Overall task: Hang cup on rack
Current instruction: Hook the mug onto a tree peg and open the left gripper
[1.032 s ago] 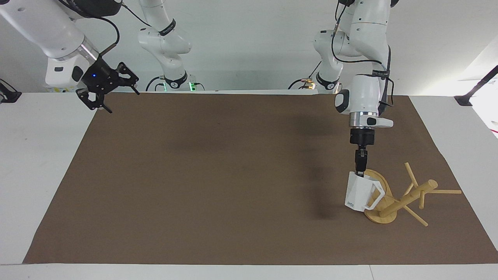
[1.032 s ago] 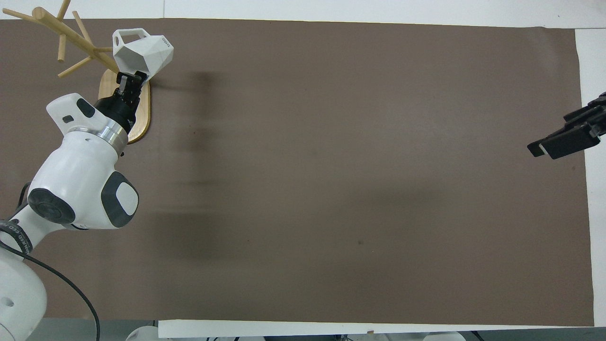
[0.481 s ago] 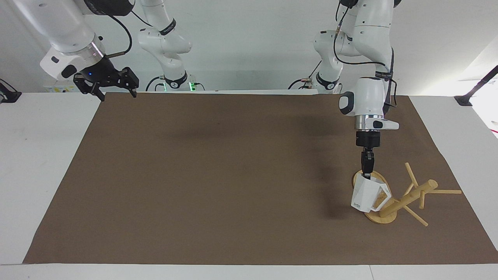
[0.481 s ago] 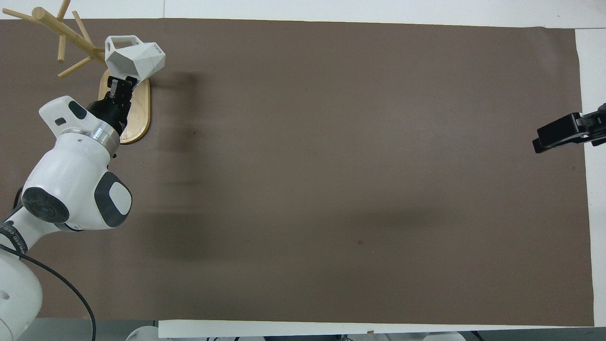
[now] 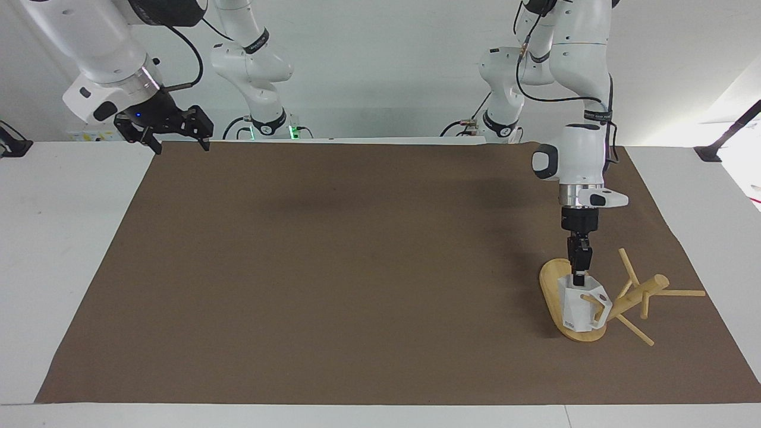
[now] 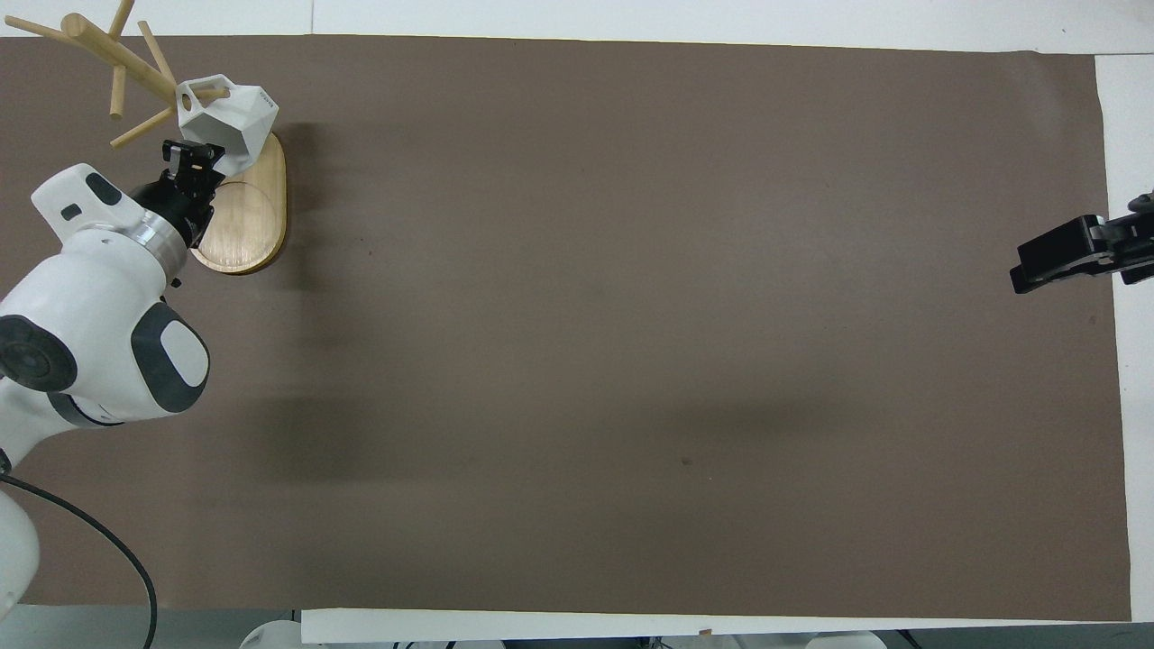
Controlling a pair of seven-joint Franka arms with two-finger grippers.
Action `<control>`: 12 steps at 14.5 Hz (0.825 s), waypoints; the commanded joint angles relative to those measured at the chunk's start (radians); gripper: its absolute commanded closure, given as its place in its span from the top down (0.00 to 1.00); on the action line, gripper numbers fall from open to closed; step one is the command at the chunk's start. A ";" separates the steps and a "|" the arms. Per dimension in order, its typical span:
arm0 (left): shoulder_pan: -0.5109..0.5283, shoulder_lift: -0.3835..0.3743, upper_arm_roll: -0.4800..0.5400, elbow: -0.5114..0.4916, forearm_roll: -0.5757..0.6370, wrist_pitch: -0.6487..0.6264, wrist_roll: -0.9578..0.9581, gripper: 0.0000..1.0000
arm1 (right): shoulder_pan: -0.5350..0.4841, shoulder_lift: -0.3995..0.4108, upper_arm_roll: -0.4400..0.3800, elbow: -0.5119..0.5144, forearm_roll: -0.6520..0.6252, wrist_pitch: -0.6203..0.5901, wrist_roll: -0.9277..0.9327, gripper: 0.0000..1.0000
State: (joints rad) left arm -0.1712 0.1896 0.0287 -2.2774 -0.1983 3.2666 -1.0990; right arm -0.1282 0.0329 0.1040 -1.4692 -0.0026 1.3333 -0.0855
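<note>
A brown mat [image 5: 333,279] lies flat across the white worktop [image 5: 65,261], covering most of it and leaving bare white strips at both ends and along the edge farthest from the robots. Soft shadows fall across the mat's middle. A black clamp [image 5: 722,139] sits at the worktop's edge at the left arm's end; another dark one [image 5: 12,145] sits at the right arm's end.

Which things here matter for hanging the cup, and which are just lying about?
In the job: cup, its handle apparently over a peg; rack; left gripper at the cup's rim.
Not in the job: brown mat; right gripper, open, waiting over the mat's edge at its own end.
</note>
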 commanded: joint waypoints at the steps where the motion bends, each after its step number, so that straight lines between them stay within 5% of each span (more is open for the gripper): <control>1: 0.024 -0.051 -0.004 0.065 -0.004 -0.157 -0.007 1.00 | -0.013 -0.044 0.002 -0.063 -0.017 0.007 0.013 1.00; 6: 0.051 -0.206 0.007 0.179 0.013 -0.678 0.011 1.00 | -0.008 -0.048 0.002 -0.068 -0.017 0.003 0.013 1.00; 12: 0.081 -0.217 0.002 0.467 0.183 -1.276 0.238 1.00 | -0.002 -0.050 0.002 -0.072 -0.019 0.003 0.001 1.00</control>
State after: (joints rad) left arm -0.0998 -0.0503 0.0363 -1.8970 -0.0395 2.1291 -0.9775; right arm -0.1327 0.0096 0.1004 -1.5096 -0.0028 1.3333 -0.0852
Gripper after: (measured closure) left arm 0.000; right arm 0.000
